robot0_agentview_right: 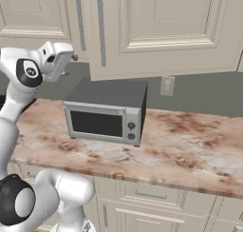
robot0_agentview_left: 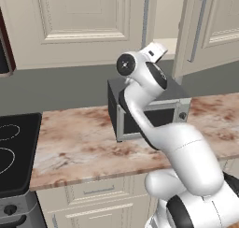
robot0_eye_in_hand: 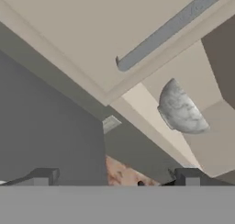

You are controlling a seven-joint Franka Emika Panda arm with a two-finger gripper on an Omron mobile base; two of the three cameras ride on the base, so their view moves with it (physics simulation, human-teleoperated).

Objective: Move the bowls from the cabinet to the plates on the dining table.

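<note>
One mottled grey-white bowl [robot0_eye_in_hand: 181, 109] sits on the pale shelf inside the cabinet [robot0_agentview_left: 205, 31], whose right door stands swung open. In the hand view the bowl is up and to the right of my gripper [robot0_eye_in_hand: 114, 178], still some way off. The two dark fingertips [robot0_eye_in_hand: 43, 176] stand far apart with nothing between them. My arm is raised above the microwave, with the hand [robot0_agentview_left: 155, 51] pointing into the gap between the cabinet doors. A long silver bar handle [robot0_eye_in_hand: 170, 29] crosses the top of the hand view. The plates and the dining table are out of view.
A grey microwave [robot0_agentview_left: 149, 112] stands on the brown-veined marble counter [robot0_agentview_left: 79, 143] right under the hand. A black stove top [robot0_agentview_left: 14, 147] lies at the left. A wall outlet [robot0_agentview_right: 166, 86] sits behind the microwave. Cream drawers [robot0_agentview_right: 152, 195] run below the counter.
</note>
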